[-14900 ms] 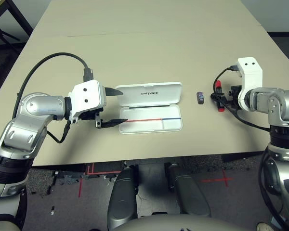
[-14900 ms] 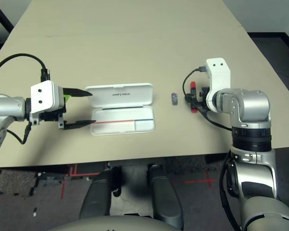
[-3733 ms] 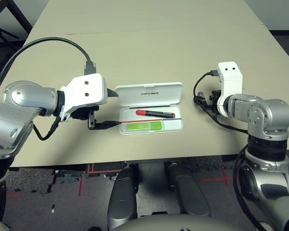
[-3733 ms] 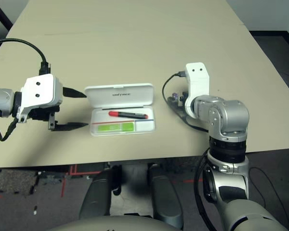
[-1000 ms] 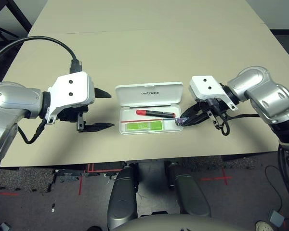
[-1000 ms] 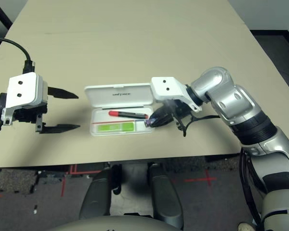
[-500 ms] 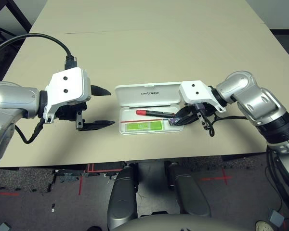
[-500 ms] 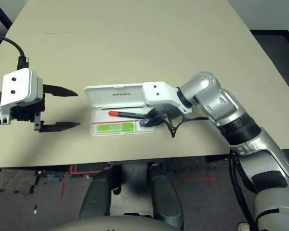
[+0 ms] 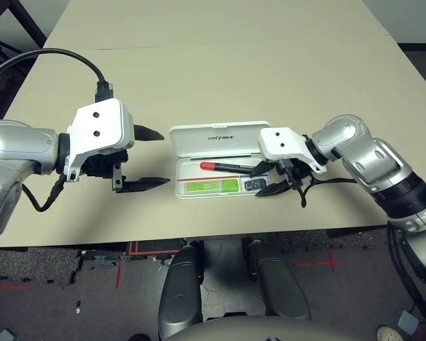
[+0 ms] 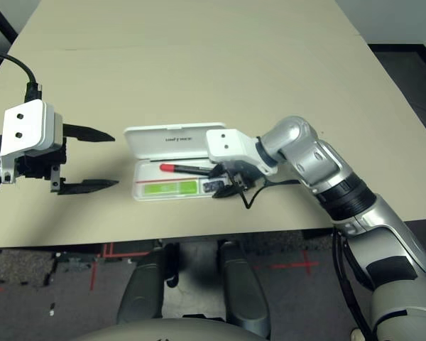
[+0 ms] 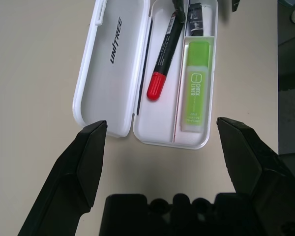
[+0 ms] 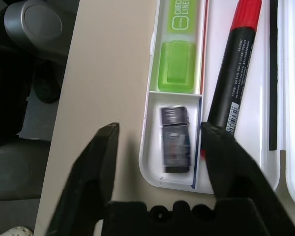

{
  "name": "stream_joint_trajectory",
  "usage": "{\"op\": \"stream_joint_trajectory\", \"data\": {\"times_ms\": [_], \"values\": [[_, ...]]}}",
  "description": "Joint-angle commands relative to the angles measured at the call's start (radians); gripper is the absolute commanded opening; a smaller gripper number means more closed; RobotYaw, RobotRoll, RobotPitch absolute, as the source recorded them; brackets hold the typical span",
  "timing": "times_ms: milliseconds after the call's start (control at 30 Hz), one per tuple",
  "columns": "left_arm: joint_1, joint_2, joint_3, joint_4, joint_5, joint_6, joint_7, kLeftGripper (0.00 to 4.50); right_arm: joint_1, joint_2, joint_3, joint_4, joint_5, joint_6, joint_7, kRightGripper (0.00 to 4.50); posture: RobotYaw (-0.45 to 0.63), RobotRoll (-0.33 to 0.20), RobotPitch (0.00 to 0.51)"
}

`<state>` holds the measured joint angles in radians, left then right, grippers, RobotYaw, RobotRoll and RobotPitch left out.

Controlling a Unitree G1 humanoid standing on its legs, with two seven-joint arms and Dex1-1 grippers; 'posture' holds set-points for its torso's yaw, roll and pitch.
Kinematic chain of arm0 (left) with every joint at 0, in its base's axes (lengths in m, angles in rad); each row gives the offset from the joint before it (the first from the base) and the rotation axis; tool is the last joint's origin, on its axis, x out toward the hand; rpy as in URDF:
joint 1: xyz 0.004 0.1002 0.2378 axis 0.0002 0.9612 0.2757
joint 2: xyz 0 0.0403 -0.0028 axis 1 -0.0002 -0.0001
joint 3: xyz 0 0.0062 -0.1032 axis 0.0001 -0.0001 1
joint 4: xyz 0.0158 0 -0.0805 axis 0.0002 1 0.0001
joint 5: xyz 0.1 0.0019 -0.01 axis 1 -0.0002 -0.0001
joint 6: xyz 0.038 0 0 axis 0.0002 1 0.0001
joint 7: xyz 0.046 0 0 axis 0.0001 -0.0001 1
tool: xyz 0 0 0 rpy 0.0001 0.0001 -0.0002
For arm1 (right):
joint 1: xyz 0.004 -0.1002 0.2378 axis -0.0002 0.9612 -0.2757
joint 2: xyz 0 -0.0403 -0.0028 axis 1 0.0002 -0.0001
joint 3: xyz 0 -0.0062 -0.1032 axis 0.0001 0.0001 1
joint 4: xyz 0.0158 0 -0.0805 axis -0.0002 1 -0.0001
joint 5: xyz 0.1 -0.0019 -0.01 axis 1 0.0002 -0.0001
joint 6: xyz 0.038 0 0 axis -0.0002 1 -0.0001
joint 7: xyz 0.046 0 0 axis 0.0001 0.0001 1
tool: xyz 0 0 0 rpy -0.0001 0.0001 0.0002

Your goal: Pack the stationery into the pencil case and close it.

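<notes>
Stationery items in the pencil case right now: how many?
3, all in the open pencil case tray: green stick along the near side, red-capped marker beside the lid hinge, small dark lump in the end compartment by the right gripper.

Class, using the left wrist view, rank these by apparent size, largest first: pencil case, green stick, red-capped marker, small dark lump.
1. pencil case
2. and 3. green stick and red-capped marker: too alike to rank
4. small dark lump

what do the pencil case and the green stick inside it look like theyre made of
Pencil case: looks like hard white plastic, smooth and slightly glossy, with moulded rounded corners and printed dark lettering on the lid. Green stick: seemingly translucent lime plastic with a white printed label; its frosted look suggests a matte finish, though that is uncertain.
</notes>
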<state>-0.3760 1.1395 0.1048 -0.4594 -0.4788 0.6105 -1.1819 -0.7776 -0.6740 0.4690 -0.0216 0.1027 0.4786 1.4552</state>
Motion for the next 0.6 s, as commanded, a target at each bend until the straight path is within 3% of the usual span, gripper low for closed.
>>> {"op": "stream_joint_trajectory", "data": {"times_ms": [33,233,600], "values": [[0.001,-0.009,0.005,-0.002,-0.02,0.0,0.002,4.5,0.0,-0.025,-0.059,-0.001,0.06,0.01,0.034,4.46,0.09,0.0,0.224],[0.007,-0.019,0.02,0.016,-0.03,0.001,0.003,4.5,0.003,-0.102,-0.173,0.047,0.171,0.052,0.099,4.46,0.08,0.0,0.226],[0.059,-0.023,0.049,0.06,-0.012,-0.029,0.003,4.5,0.084,-0.194,-0.354,0.209,0.248,0.018,0.094,4.46,0.08,0.0,0.227]]}}
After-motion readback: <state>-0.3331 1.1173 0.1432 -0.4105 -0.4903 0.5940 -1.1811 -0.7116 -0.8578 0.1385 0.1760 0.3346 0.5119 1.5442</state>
